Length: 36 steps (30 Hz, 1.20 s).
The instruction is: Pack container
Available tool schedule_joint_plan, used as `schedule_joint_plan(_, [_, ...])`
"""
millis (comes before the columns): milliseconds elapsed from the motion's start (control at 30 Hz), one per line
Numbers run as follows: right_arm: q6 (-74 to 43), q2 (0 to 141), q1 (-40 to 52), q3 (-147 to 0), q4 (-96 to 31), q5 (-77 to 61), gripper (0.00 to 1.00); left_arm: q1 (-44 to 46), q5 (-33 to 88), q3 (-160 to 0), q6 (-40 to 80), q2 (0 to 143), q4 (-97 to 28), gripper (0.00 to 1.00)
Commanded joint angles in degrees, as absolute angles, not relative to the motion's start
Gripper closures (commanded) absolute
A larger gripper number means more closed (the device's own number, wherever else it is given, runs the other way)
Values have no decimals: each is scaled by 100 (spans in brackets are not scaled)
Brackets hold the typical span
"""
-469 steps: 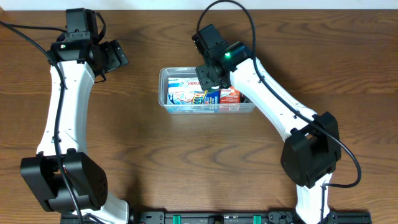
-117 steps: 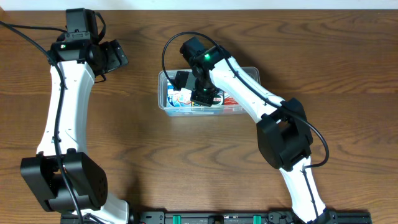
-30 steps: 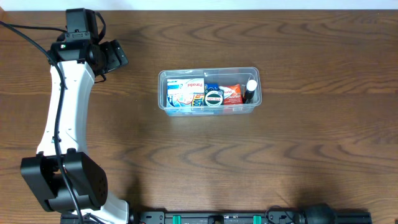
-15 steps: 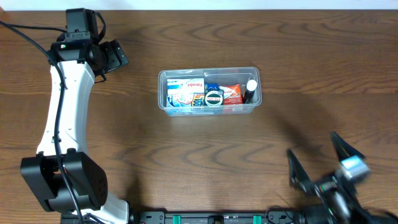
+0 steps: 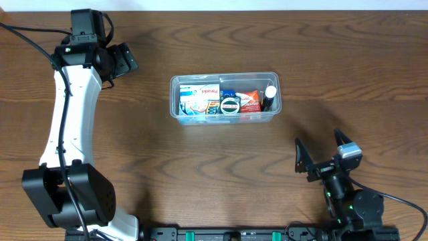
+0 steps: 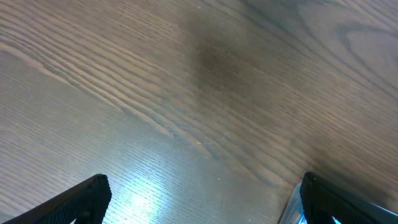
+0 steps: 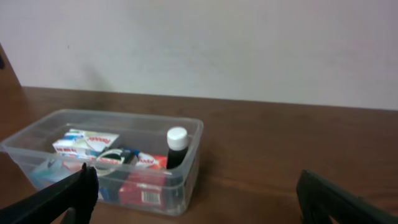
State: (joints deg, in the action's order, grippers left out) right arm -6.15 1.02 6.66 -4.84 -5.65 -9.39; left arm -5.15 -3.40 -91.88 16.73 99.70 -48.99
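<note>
wood-grain table (image 5: 200, 174) (pale wall (image 7: 217, 43) behind) bears the container (image 5: 227, 75).

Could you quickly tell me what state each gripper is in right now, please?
Left gripper: open, holding nothing.
Right gripper: open, holding nothing.

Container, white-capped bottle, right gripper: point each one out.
container (image 5: 174, 100), overhead view, left rim.
white-capped bottle (image 7: 176, 149), right wrist view, dark body below cap.
right gripper (image 5: 317, 138), overhead view, midway between open fingertips.
</note>
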Motion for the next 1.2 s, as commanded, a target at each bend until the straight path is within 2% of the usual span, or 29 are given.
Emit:
schedule_joint_plan(0, [-720,64,681,-318,-521,-897,1,-530,-368,-9212,1682,9998,-4904,2])
schedule_joint_plan(967, [-552,366,681,-89,-469,-751,1,-530,-368,-9212,1682,9998,-4901,2])
schedule_joint_plan(1067, [-552,366,681,-89,-469,-751,1,-534,-301,-9212,1791,9996,-4368,2])
schedule_joint_plan(1167, [-550,366,681,-89,-469,-753,1,-528,-211,-9212,1789,9974,-4491,2])
